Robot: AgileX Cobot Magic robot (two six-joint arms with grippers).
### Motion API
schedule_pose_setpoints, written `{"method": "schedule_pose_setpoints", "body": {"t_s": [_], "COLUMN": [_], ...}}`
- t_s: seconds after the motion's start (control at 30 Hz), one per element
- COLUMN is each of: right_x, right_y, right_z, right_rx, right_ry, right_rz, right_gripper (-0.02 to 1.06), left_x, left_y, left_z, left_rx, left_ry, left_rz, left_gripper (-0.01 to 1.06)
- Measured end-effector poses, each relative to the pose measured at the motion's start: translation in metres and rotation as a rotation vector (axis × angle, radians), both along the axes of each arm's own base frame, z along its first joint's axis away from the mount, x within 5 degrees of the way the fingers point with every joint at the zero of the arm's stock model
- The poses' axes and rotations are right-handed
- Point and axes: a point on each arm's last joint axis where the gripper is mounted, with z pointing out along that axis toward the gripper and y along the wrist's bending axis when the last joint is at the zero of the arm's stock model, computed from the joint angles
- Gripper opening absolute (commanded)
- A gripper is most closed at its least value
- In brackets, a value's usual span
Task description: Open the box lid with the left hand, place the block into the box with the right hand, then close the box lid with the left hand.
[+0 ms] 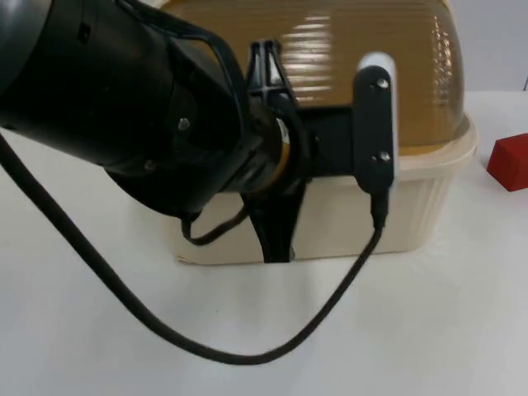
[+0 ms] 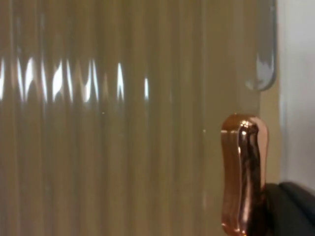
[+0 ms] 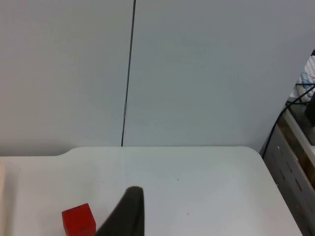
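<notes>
The box (image 1: 412,206) has a cream ribbed base, and its amber see-through dome lid (image 1: 371,58) sits down on it. My left arm reaches across the box, with the left gripper (image 1: 276,238) up by the lid. In the left wrist view the ribbed lid (image 2: 123,137) is very close, and a copper-coloured handle (image 2: 243,174) stands right beside a black part of that gripper. The red block (image 1: 511,161) lies on the table to the right of the box. The same red block (image 3: 78,220) lies well below my right gripper (image 3: 125,214), which waits above the table.
The white table (image 1: 429,330) stretches in front of the box and to its right. It ends at the grey partition wall (image 3: 197,73). The table's right edge (image 3: 275,187) drops off beside a shelf with clutter.
</notes>
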Motion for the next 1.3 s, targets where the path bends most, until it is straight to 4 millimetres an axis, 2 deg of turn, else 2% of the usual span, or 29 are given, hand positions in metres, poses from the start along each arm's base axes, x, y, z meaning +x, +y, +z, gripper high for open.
{"method": "schedule_pose_setpoints", "body": {"t_s": [0.37,0.67,0.83,0.97,1.13,1.3], "right_x": [0.0,0.0,0.0,0.0,0.0,0.0], "right_y": [0.0,0.0,0.0,0.0,0.0,0.001], "right_z": [0.0,0.0,0.0,0.0,0.0,0.0], "right_rx": [0.002,0.002,0.002,0.003,0.005,0.01], "right_ry": [0.0,0.0,0.0,0.0,0.0,0.0], "right_rz": [0.0,0.0,0.0,0.0,0.001,0.004], "right_gripper": [1.05,1.05,1.05,1.05,1.05,1.05], "left_x": [0.002,0.014,0.029,0.049,0.062,0.063], "left_y": [-0.001,-0.015,-0.019,-0.012,-0.003,-0.001], "left_z": [0.003,0.029,0.047,0.066,0.075,0.073], "left_rx": [-0.004,-0.056,-0.088,-0.129,-0.146,-0.159], "left_ry": [-0.017,-0.078,-0.116,-0.161,-0.187,-0.171], "left_rz": [0.013,-0.007,-0.021,0.022,0.059,0.081], "left_gripper": [0.0,0.0,0.0,0.0,0.0,0.0]}}
